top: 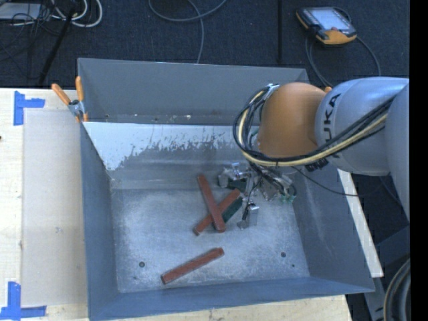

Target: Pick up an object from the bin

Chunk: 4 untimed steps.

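Note:
My gripper [246, 216] hangs under the arm's orange cover, low over the right middle of the bin floor. Right beside it on the left lies a small dark green block [232, 210], touching or nearly touching the gripper's tip. Two reddish-brown flat sticks [209, 199] lie crossed just left of the green block, one leaning over the other. The green block rests against their right ends.
A third reddish-brown stick [192, 265] lies alone near the bin's front wall, slanting up to the right. The arm and its cables cover the bin's right rear part.

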### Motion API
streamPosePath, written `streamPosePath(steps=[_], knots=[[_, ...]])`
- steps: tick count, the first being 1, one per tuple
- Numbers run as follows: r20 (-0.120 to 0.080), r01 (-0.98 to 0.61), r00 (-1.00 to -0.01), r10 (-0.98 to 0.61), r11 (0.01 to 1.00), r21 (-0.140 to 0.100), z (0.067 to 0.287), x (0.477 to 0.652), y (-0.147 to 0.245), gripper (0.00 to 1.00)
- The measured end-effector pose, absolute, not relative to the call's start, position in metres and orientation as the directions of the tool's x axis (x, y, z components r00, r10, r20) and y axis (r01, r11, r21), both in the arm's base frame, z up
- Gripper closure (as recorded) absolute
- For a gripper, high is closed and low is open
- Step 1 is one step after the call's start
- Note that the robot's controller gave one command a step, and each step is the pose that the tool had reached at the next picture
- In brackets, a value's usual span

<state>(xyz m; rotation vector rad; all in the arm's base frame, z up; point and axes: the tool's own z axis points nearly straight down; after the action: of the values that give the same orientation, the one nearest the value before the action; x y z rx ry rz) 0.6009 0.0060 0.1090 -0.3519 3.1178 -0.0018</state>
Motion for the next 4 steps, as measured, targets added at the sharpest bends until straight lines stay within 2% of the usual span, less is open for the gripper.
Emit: streamPosePath(steps=[1, 2, 3, 4], knots=[[0.001, -0.259, -0.966, -0.259, 0.966, 0.000, 0.069, 0.602, 0.005, 1.00], [0.001, -0.260, -0.966, -0.260, 0.966, 0.000, 0.070, 0.602, 0.006, 1.00], [0.006, -0.216, -0.976, -0.216, 0.976, 0.002, 0.122, 0.601, 0.002, 1.00], [-0.012, -0.188, -0.982, -0.188, 0.982, -0.002, 0.177, 0.608, -0.002, 1.00]])
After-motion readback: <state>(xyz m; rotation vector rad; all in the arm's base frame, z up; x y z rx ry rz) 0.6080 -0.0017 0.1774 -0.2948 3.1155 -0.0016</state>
